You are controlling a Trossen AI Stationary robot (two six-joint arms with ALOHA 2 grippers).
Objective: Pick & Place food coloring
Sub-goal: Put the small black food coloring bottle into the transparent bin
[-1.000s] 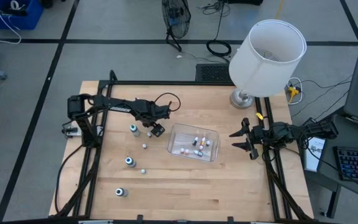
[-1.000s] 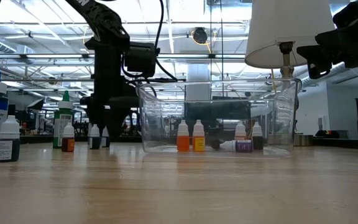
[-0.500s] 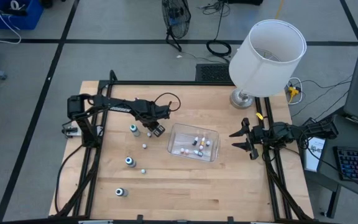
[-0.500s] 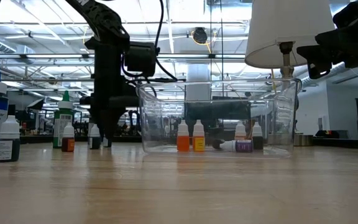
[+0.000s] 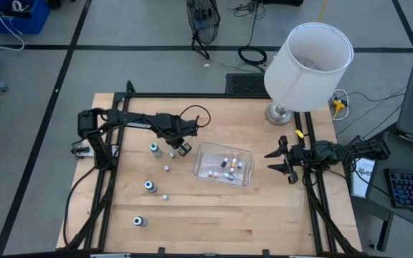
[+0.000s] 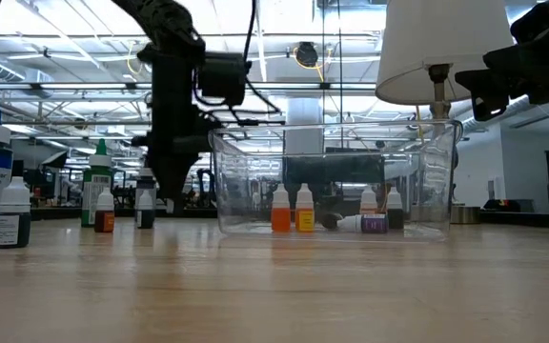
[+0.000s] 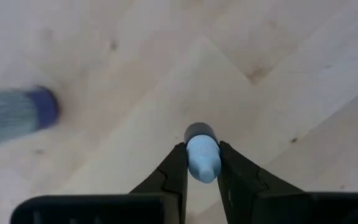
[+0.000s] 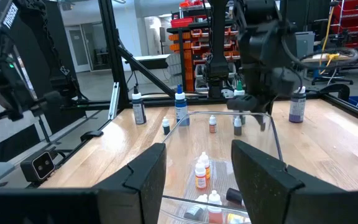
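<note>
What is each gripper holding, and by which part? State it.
Left gripper pinches a small food coloring bottle by its light-blue cap end. Right gripper holds nothing.

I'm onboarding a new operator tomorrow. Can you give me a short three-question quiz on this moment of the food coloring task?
1. True or false: the left gripper is shut on a small bottle.
2. Where does the right gripper wait?
A. inside the clear tub
B. beside the clear tub, toward the table's right edge, off the table surface
C. over the lamp
3. Fill in: in the low view, two bottles with ____ liquid stand upright side by side in the tub.

Key
1. True: its fingers press both sides of the light blue cap.
2. B; its fingers are apart and hold nothing.
3. Orange.
</note>
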